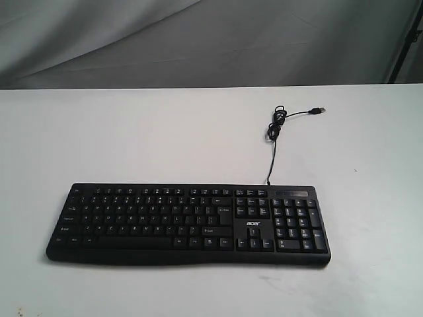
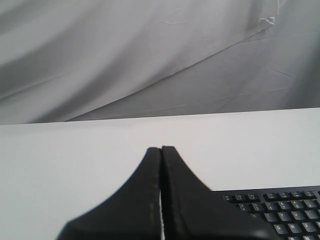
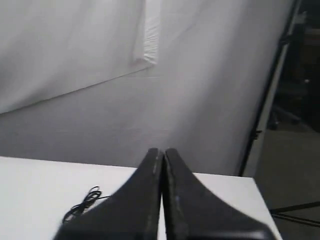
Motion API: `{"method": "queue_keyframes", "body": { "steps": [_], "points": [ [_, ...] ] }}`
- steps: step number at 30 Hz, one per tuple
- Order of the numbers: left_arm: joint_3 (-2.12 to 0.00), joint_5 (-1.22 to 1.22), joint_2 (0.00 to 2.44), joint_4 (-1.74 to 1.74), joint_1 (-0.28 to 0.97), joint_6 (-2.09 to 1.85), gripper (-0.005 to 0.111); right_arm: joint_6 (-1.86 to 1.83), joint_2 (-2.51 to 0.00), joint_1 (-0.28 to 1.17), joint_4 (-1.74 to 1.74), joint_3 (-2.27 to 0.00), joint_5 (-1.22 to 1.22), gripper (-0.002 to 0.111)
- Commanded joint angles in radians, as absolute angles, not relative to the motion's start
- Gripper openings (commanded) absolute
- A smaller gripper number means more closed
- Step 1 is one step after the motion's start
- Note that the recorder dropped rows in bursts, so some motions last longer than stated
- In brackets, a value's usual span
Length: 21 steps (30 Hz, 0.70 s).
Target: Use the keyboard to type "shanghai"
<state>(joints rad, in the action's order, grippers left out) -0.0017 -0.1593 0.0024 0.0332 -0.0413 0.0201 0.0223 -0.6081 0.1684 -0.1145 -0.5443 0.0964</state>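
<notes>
Left gripper (image 2: 161, 148): closed, nothing between the jaws. The two black fingers (image 2: 132, 205) are pressed flat against each other, with only a thin pale seam running down the middle. They are wide at the base and taper to a blunt tip, tips level with each other. The wrist looks roughly level, gripper pointing forward.

Right gripper (image 3: 161, 150): same state, closed and empty. Its fingers (image 3: 192, 205) meet along the full visible length, with a slight notch where the rounded tips touch. Same black tapered profile and near-level forward pose.
</notes>
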Motion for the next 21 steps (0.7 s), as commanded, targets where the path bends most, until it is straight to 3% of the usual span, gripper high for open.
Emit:
{"method": "queue_keyframes", "body": {
  "steps": [1,8,21],
  "points": [
    [0.0,-0.154,0.0,0.031,-0.035,0.023,0.0,0.061,-0.373,0.039,-0.129,-0.321,0.034,0.0],
    [0.0,-0.154,0.0,0.031,-0.035,0.023,0.0,0.104,-0.152,-0.074,-0.113,-0.061,0.104,0.0],
    [0.0,-0.154,0.0,0.031,-0.035,0.023,0.0,0.025,0.0,-0.107,-0.106,0.0,0.332,0.0]
  ]
}}
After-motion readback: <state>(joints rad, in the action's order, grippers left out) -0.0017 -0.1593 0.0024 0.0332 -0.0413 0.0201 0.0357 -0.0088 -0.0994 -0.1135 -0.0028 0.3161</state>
